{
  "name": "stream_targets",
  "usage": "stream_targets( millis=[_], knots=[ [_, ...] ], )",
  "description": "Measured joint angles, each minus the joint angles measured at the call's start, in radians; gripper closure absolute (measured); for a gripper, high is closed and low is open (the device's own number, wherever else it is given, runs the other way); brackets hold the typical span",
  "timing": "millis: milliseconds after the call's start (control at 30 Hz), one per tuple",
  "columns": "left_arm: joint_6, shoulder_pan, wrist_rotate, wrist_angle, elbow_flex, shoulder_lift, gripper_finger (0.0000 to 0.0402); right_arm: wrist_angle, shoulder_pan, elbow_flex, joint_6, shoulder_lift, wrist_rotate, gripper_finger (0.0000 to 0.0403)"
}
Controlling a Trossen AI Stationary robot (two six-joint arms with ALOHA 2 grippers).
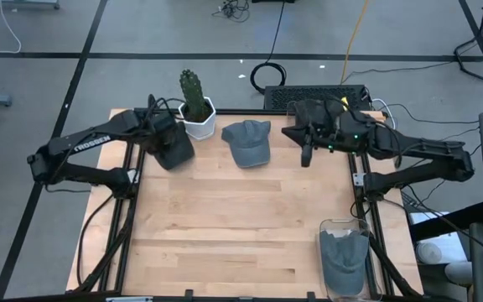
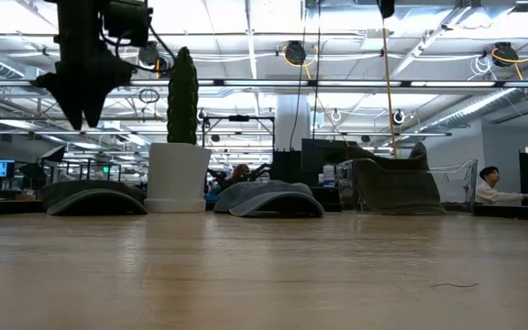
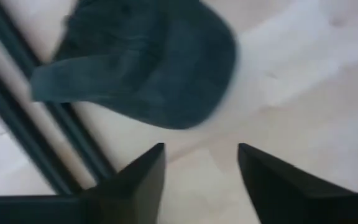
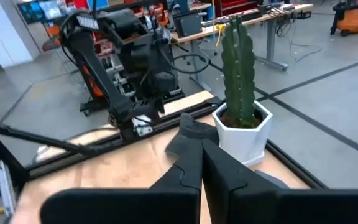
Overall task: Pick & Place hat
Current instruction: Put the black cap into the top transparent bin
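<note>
At the far left corner of the table (image 1: pixel 225 243), the left gripper (image 3: pixel 201 180) hangs with fingers spread and empty above a dark hat (image 3: pixel 148 62) lying by the frame rail. Just right of it stands a potted cactus (image 1: pixel 196 107), then a grey cap (image 1: pixel 248 141), soft and slumped, brim toward the table's middle. Farther right the right gripper (image 4: pixel 202 163) hovers raised, fingers pinched together on nothing. At the near right, a clear bin (image 1: pixel 345 285) holds another hat (image 1: pixel 344 256). The pick looks not yet begun; next, I judge, a gripper must descend over a hat and close on its fabric.
</note>
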Motion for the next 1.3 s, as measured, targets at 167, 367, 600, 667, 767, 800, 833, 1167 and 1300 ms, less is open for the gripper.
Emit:
stream_targets(
  millis=[167,367,600,667,767,800,833,1167,1300],
  knots=[
    [0.055,0.055,-0.130,0.058,-0.041,0.000,0.0103,-0.002,-0.022,-0.054,-0.026,-0.055,0.000,0.0403],
    [0.095,0.147,-0.076,0.135,-0.081,0.036,0.0091,0.001,-0.058,-0.091,0.050,-0.084,0.000,0.0403],
    [0.304,0.223,-0.072,0.224,-0.082,0.124,0.0139,0.003,-0.059,-0.092,0.051,-0.085,-0.002,0.0403],
    [0.359,0.237,-0.044,0.261,-0.082,0.143,0.0151,0.004,-0.059,-0.092,0.057,-0.086,-0.002,0.0403],
    [0.396,0.257,-0.011,0.287,-0.082,0.168,0.0163,0.003,-0.059,-0.092,0.087,-0.086,-0.002,0.0403],
    [0.398,0.261,-0.007,0.287,-0.082,0.176,0.0166,0.003,-0.059,-0.092,0.096,-0.085,-0.002,0.0403],
    [0.403,0.265,-0.006,0.285,-0.082,0.182,0.0168,0.003,-0.059,-0.092,0.103,-0.086,-0.002,0.0403],
    [0.450,0.268,-0.004,0.284,-0.082,0.185,0.0171,0.003,-0.054,-0.092,0.129,-0.086,-0.001,0.0403],
    [0.369,0.267,-0.004,0.216,-0.082,0.185,0.0178,0.003,-0.054,-0.092,0.129,-0.086,-0.001,0.0403]
  ],
)
